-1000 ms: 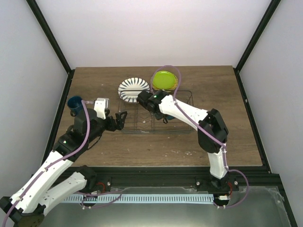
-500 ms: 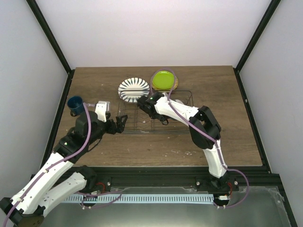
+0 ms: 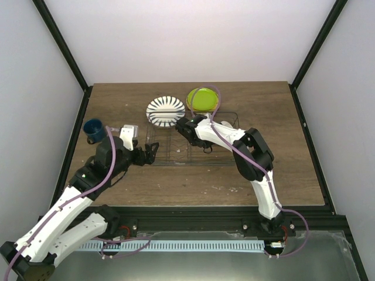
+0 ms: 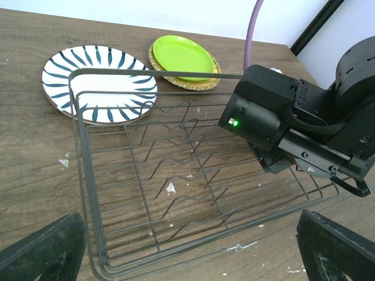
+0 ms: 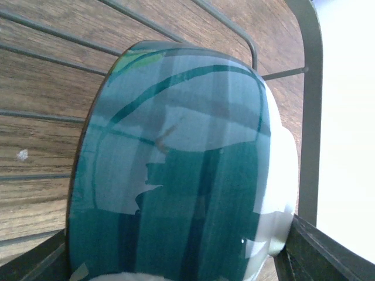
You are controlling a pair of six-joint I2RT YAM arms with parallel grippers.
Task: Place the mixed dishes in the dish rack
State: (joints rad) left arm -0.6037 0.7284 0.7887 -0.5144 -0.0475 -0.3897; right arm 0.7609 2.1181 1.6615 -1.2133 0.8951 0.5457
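Nearest the arm bases, the left claw (image 3: 150,151) is being held wide open with nothing between its fingers (image 4: 41,249). It is being hovered just off the near left corner of the dish rack (image 3: 193,164). The rack itself, a low see-through wire basket, is being shown sitting flat around the middle of the wooden table (image 3: 293,175), with the wood grain being seen through its zigzag wires.

Out by the left edge of the table, the dark blue mug (image 3: 92,129) is being seen upright, mouth up, well apart from the rack.

Further in, over the right part of the rack, the right claw (image 3: 182,125) is being clamped on the small bowl (image 5: 187,175). The bowl is being gripped on edge between the two fingers, its glossy blue-green base being turned to the wrist camera and its cream rim being shown at the right. Rack wires and a thick rim bar are being seen behind it; whether the bowl is touching them cannot be told.

Farthest back, the white plate (image 3: 165,111) with dark radial stripes is being seen lying flat at the rack's far left corner, its near edge being crossed by the rim wire in the left wrist view. Just to its right, beyond the rack's far rim, the lime-green plate (image 3: 203,99) is being seen lying flat, a yellow-orange edge being shown beneath it.
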